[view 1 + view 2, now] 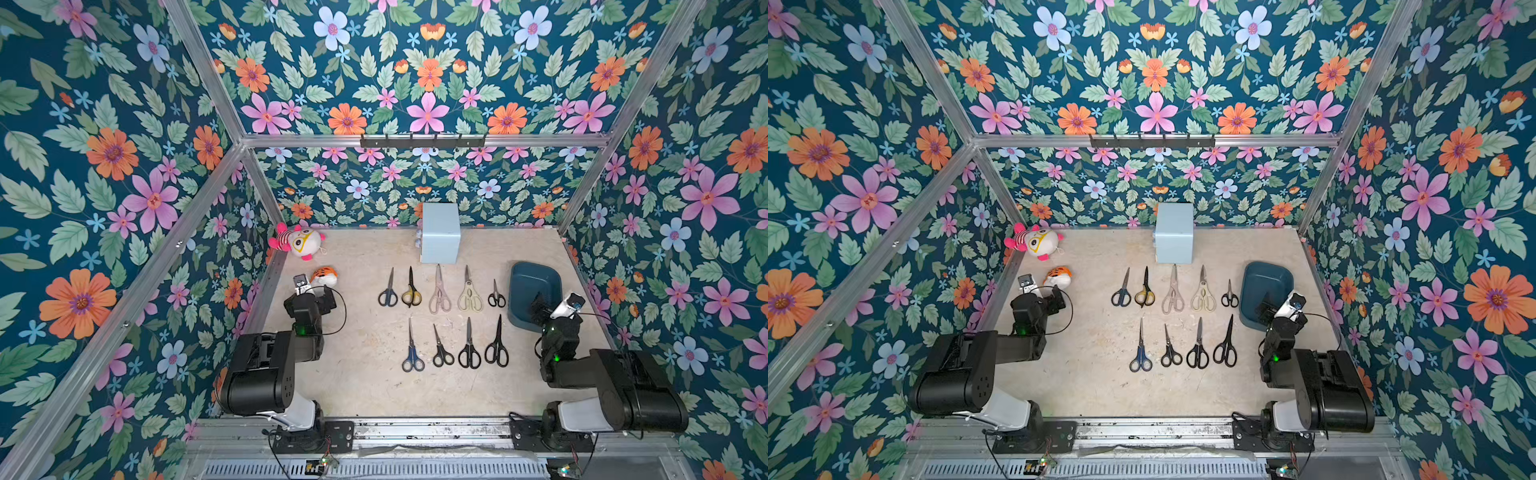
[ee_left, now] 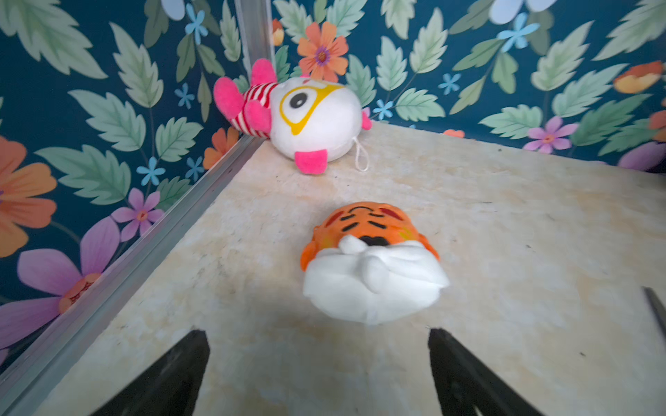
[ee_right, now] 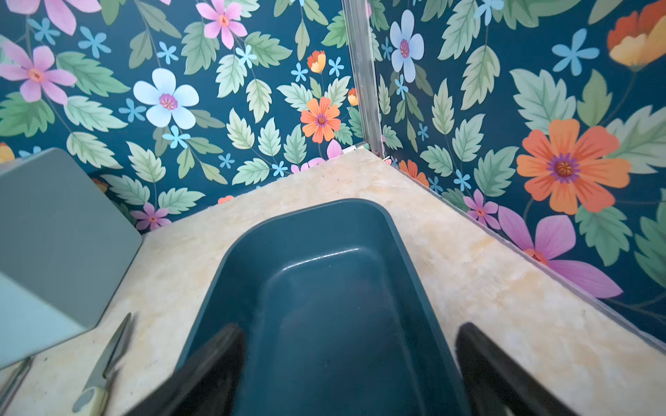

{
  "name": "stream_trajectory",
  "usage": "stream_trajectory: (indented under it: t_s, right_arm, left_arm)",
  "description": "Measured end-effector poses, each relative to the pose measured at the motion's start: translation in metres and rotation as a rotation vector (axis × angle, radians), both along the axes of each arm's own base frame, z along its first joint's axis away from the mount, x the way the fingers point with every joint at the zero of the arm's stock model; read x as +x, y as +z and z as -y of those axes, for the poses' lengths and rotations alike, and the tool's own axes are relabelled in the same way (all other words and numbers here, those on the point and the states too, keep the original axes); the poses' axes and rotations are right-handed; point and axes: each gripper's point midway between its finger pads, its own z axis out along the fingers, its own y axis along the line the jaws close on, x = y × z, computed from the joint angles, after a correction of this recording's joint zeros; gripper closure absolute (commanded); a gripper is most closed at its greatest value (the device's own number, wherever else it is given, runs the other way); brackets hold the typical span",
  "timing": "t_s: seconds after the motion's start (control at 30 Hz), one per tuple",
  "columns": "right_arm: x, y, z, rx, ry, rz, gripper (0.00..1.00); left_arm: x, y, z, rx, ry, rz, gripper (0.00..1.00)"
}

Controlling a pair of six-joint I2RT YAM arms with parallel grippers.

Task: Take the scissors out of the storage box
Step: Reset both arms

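Over the near end of the storage box [image 3: 317, 273] hangs the right tool [image 3: 349, 331], jaws spread wide and holding nothing. All nine scissors [image 1: 439, 284] I can count lie in two rows on the bench [image 1: 365, 386] beside the box, outside it, so I judge the emptying done, bar a last check and a clean retreat. To do that well I would raise the tool straight up past the box wall before swinging away (a clipped rim could shove the box into the small black pair [image 1: 496, 297] just beside it). The left tool [image 2: 318, 334], likewise spread and empty, sits well apart from the box, beyond the rows, facing a tiger plush [image 2: 371, 266].

What I cannot see is the box floor nearest the arm. The arm covers it in both top views, and the picture's bottom edge cuts it off in the right wrist view. The part that shows is bare. The cream shears [image 3: 104, 360] are cut off in that view, showing only a blade and a bit of handle.
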Motion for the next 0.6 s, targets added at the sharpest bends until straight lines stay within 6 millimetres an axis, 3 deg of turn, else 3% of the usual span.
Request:
stream_trajectory:
  t_s: [0.07,0.1,0.27,0.6]
  right_arm:
    - [0.001,0.006,0.000,-0.001,0.000,0.024,0.01]
    - [0.002,0.009,-0.001,-0.001,0.003,0.039,0.01]
    - [0.003,0.013,-0.003,-0.005,0.008,0.056,0.01]
    - [0.010,0.020,-0.011,-0.025,0.058,0.068,0.01]
  left_arm:
    - [-0.016,-0.023,0.010,0.037,-0.028,-0.046,0.01]
    - [-0.019,-0.025,0.011,0.053,-0.031,-0.055,0.01]
    - [-0.004,0.009,0.006,0.070,0.006,0.070,0.01]
    - [-0.002,0.012,0.004,0.077,0.013,0.077,0.01]
